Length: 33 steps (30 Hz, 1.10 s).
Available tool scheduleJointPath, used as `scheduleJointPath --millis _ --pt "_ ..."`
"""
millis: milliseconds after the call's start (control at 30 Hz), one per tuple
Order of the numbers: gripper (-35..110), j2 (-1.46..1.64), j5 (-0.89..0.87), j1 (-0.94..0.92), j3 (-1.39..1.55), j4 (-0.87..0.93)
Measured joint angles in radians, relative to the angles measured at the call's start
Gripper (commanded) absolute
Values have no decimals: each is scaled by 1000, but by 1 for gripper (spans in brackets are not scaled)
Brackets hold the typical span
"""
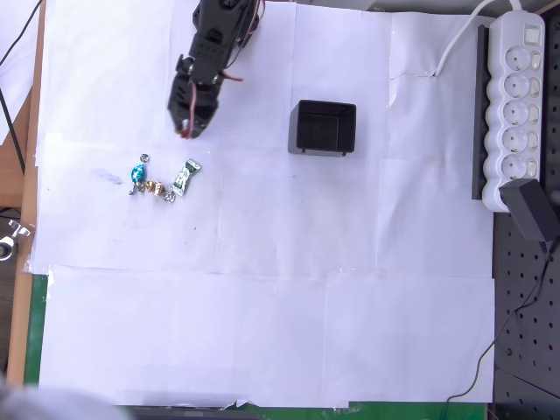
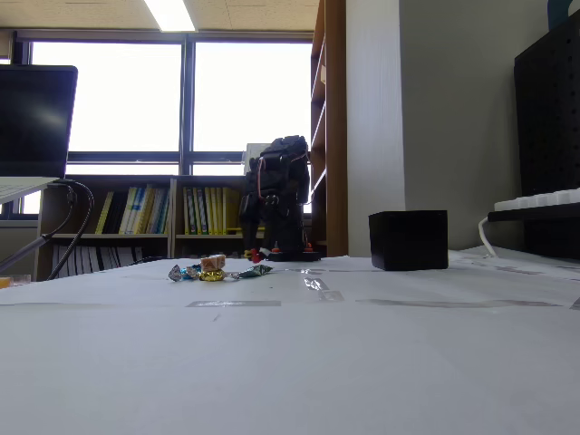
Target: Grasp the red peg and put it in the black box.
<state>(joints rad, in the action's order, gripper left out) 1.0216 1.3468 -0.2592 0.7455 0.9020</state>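
Folded low over the white paper, the gripper [image 1: 187,131] points down toward the candies in the overhead view; whether its jaws are wide or narrow, I cannot tell from here. The red peg seems to be held between them. In the fixed view the arm [image 2: 276,207] stands dark against the bright window, its tip low by the table, with red at it.

Going left to right in the overhead view: a faint blue smudge [image 1: 110,178] on the paper, then a small cluster of sweets. I count one blue candy [image 1: 139,173], one golden piece [image 1: 155,187] just beside it, and one green-and-white candy [image 1: 185,177] at the right end. The peg [image 1: 145,157] seems to be the tiny red spot at the gripper's tip. Nothing lies between the cluster and the gripper.

Further right, well apart from the sweets, sits one box [image 1: 323,128], open at the top, dark inside. Bare paper lies between it and the arm. At the far right edge one white power strip [image 1: 516,109] holds five sockets I can count, with a black adapter [image 1: 531,210] at its lower end. No writing is readable anywhere.
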Motion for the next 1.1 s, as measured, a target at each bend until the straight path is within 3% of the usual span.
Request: scheduleJointPath --millis 233,400,633,1100 --pt "0 -18 -212 201 328 437" --pt "0 0 -334 408 512 627" --pt "0 155 -465 689 669 592" --pt "1 557 -609 962 951 555"
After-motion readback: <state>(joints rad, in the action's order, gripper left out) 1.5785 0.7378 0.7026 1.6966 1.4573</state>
